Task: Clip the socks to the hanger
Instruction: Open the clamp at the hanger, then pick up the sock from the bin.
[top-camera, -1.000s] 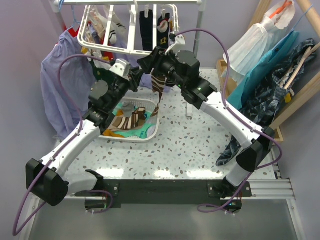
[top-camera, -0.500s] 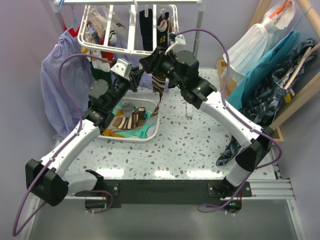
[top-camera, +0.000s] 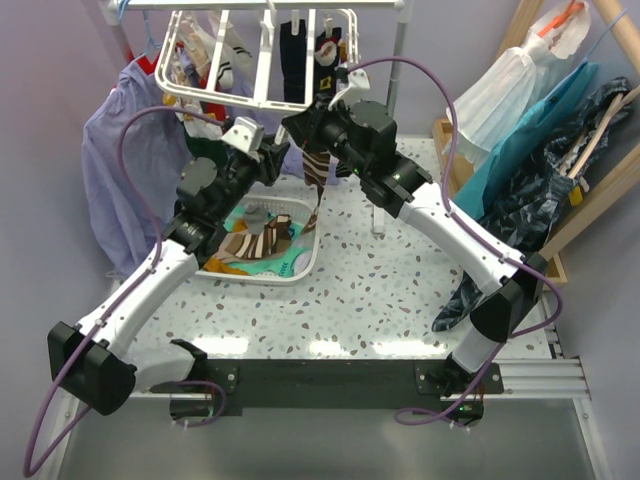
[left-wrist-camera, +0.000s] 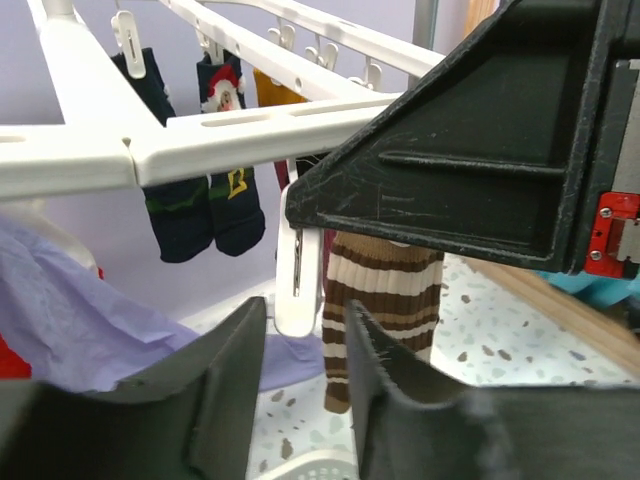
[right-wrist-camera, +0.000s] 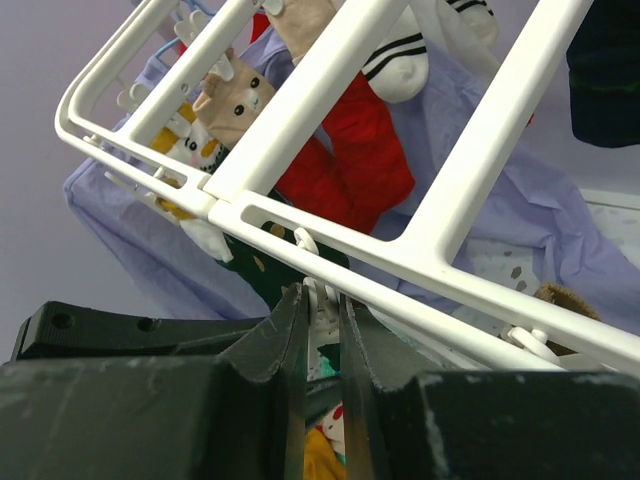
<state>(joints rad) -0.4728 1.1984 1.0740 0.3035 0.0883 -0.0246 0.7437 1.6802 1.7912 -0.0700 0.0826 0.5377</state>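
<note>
The white hanger (top-camera: 262, 62) hangs at the top, with several socks clipped to it. A brown-cream striped sock (top-camera: 316, 172) dangles below its near bar; it also shows in the left wrist view (left-wrist-camera: 382, 300), its top hidden behind the right arm. My right gripper (right-wrist-camera: 322, 300) is shut on the upper end of a white clip (right-wrist-camera: 324, 292) under the hanger's bar (right-wrist-camera: 420, 262). My left gripper (left-wrist-camera: 303, 318) is open, its jaws just below the lower end of a white clip (left-wrist-camera: 298, 272), with the striped sock behind the right finger (left-wrist-camera: 385, 380).
A white slotted basket (top-camera: 300, 268) with more socks sits on the table under the hanger. A lavender shirt (top-camera: 120, 150) hangs at the left. Clothes and a wooden frame (top-camera: 590, 200) stand at the right. Both grippers (top-camera: 285, 140) crowd together under the rack's near edge.
Both grippers have stayed at about the same height near the hanger's near bar. The striped sock hangs where it did.
</note>
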